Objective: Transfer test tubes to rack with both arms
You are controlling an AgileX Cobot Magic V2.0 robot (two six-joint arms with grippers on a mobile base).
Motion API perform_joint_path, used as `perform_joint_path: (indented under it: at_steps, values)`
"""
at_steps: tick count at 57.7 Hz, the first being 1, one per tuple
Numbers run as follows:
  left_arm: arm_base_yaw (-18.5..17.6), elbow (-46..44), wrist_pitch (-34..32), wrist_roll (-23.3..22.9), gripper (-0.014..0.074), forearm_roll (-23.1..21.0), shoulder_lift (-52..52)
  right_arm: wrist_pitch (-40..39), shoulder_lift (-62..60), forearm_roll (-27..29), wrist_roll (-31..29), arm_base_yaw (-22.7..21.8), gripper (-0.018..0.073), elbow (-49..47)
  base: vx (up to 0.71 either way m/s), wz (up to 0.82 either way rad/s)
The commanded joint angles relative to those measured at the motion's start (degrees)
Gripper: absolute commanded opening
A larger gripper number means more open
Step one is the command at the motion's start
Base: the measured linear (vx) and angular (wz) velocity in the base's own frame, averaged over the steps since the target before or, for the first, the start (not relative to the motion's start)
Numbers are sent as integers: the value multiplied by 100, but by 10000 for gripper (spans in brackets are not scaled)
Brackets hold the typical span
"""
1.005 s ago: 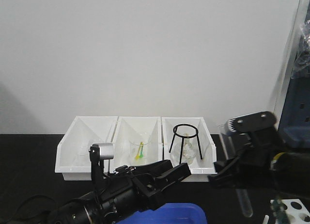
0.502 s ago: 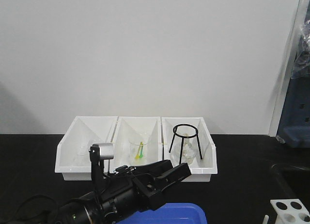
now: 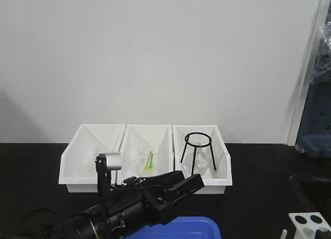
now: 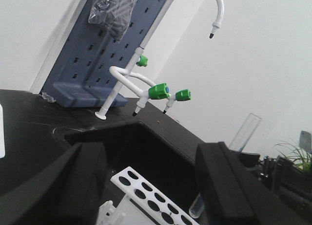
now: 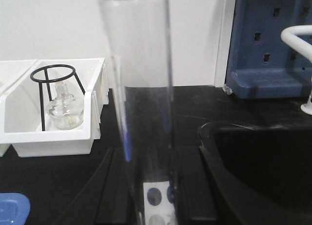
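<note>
A clear test tube (image 5: pixel 144 103) stands upright between the jaws of my right gripper (image 5: pixel 151 186), which is shut on it. Through the glass I see holes of the white rack (image 5: pixel 155 195) just below. In the left wrist view the same test tube (image 4: pixel 246 132) slants down at the right, its round bottom hanging over the rack (image 4: pixel 146 186). My left gripper (image 4: pixel 148 159) is open with nothing in it, its fingers wide on either side of the rack. The front view shows the left gripper (image 3: pixel 178 192) low in the middle and the rack (image 3: pixel 310 223) at the bottom right; the right arm is outside that view.
Three white sloped bins (image 3: pixel 147 184) line the back; the middle one holds a beaker (image 3: pixel 149 159), the right one a black tripod stand (image 3: pixel 198 151) over a flask. A blue tray (image 3: pixel 191 229) lies under the left arm. A black sink (image 4: pixel 146 147), white faucet (image 4: pixel 151 91) and blue pegboard (image 4: pixel 97 54) are beside the rack.
The right arm with its test tube, seen at the right of the front view about two seconds ago, has left that view. The left arm has not moved.
</note>
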Motion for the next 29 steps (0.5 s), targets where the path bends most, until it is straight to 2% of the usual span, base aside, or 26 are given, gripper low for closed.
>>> perform_joint_path:
  at_steps: [1,20,29]
  values:
    - [-4,-146,-417,-36,536,-213,-248,-883,181,-94,5,-34,-7,-181,0,0]
    - [-4,-146,-417,-36,536,-213,-248,-1788,979,-127,253,-34,-7,-181,0,0]
    - [-4,-146,-417,-36,536,-213,-248,-1881,1217,-126,253,-34,-7,-181,0,0]
